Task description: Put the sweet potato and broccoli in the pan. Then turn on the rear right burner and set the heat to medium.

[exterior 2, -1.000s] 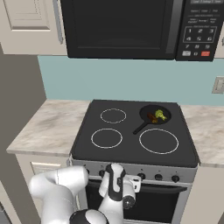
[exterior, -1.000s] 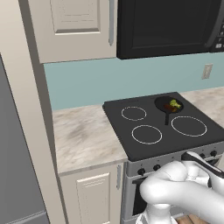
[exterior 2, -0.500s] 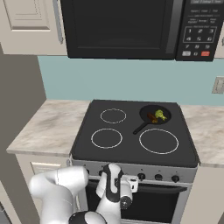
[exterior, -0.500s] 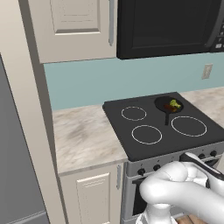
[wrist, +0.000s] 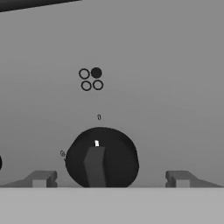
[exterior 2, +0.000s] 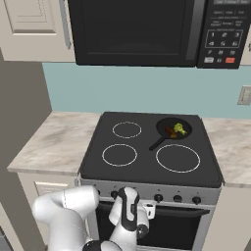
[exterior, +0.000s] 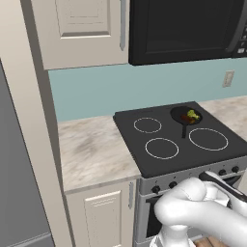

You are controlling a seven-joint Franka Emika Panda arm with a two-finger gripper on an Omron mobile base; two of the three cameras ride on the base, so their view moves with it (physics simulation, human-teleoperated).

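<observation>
Little has shifted across the base views since a second ago: the cooktop, pan and arm sit as they did, and the arm remains folded low against the front of the range. In the hand view the gripper (wrist: pixel 109 178) stands spread wide, its two grey fingertips (wrist: pixel 40 179) set far apart on either side of a round black control knob (wrist: pixel 102 157) without touching it; nothing is pinched between them. A raised bar runs down the knob's face, with a small white mark at its upper end, and above it on the grey panel sits a four-circle burner diagram (wrist: pixel 90 79) with the upper right circle filled in. On the black glass cooktop (exterior 2: pixel 147 169) the pan (exterior 2: pixel 172 130) rests over the rear right burner (exterior: pixel 185 116), its long handle pointing toward the front. Inside it lie the sweet potato (exterior 2: pixel 171 131) and the broccoli (exterior 2: pixel 180 129), touching each other. From the right base view the robot's hand hangs just before the row of knobs (exterior 2: pixel 177 198) on the range front.
</observation>
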